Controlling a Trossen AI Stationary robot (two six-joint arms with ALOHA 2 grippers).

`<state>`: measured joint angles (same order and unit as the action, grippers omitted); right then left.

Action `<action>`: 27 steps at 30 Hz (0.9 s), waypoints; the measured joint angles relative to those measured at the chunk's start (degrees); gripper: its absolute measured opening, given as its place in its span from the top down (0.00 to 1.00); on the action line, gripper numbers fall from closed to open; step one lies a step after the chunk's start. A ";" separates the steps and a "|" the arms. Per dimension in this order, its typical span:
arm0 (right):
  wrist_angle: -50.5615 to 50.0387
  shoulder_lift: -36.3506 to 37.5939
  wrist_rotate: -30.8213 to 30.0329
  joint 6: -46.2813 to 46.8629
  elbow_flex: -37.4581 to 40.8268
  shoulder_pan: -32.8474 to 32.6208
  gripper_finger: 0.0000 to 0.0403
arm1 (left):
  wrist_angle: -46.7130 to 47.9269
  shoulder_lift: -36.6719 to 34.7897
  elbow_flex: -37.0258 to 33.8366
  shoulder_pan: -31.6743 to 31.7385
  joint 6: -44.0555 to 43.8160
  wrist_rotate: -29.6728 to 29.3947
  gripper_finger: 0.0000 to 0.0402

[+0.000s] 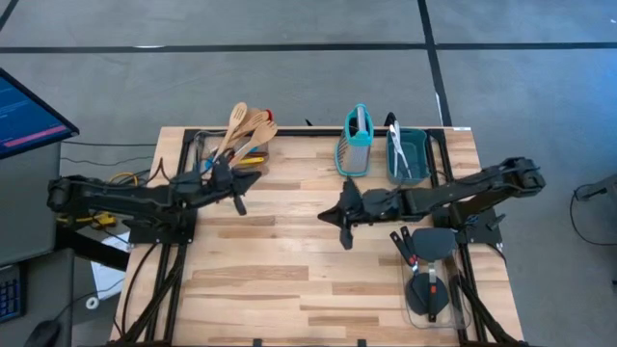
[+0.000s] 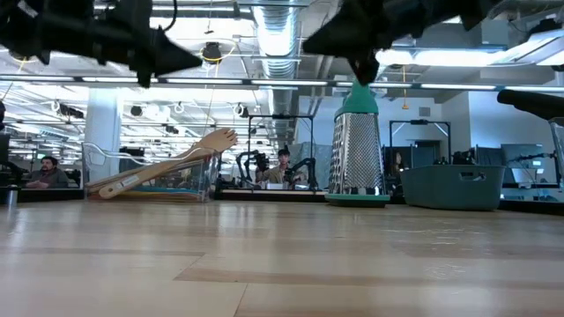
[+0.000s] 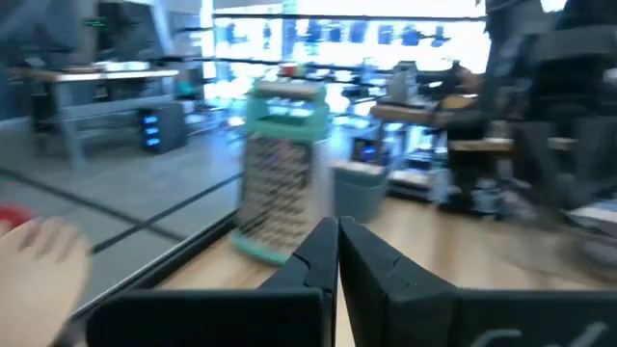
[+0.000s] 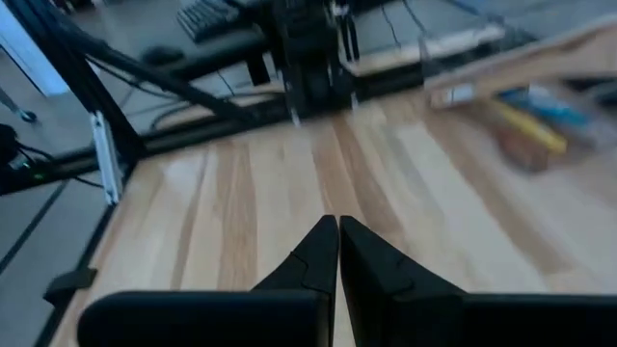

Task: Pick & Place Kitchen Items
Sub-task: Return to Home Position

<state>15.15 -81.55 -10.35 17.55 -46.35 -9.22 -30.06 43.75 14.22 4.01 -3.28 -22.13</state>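
Note:
Wooden spoons (image 1: pixel 246 127) with red, blue and yellow utensils lie in a clear container (image 1: pixel 207 146) at the far left, their bowl ends sticking out over its far rim. The teal box grater (image 1: pixel 357 143) stands upright at the far centre; it also shows in the left wrist view (image 3: pixel 280 169). Metal cutlery (image 1: pixel 397 145) lies in the teal bin (image 1: pixel 410 154). Black spatulas (image 1: pixel 424 265) lie in a clear container at the near right. My left gripper (image 1: pixel 238 200) is shut and empty, just near of the spoons. My right gripper (image 1: pixel 344 231) is shut and empty over the table's middle.
A monitor (image 1: pixel 24 111) stands off the table's left side. Bare wood (image 1: pixel 280 280) lies in the middle and toward the near edge. People sit in the room behind (image 2: pixel 282 163).

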 joint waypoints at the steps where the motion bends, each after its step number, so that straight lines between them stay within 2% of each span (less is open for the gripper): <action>1: -0.37 1.28 0.02 -0.38 0.00 0.07 0.98 | 0.43 0.00 0.77 -0.50 -0.01 1.15 1.00; 7: -6.77 10.52 0.00 -6.04 -0.04 0.14 0.98 | 2.18 -0.46 2.77 -1.10 -0.02 8.42 1.00; 11: -15.80 17.50 -0.09 -7.46 -0.09 0.14 0.98 | 3.23 -2.29 2.77 -1.10 -0.14 8.66 1.00; 17: -25.41 26.79 -0.22 -7.48 -0.09 -0.14 0.98 | 10.59 -8.44 2.77 -1.10 -0.16 8.68 1.00; 20: -27.43 30.52 -0.22 -7.63 -0.09 -0.14 0.98 | 15.19 -12.55 2.77 -1.10 -0.18 8.72 1.00; 27: -28.30 37.45 -0.25 -9.64 2.41 -0.19 0.98 | 18.22 -22.68 2.77 -2.72 -0.04 8.76 1.00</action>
<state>-13.15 -44.10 -10.60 7.91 -43.94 -9.41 -11.84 21.07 16.99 1.30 -3.32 -13.37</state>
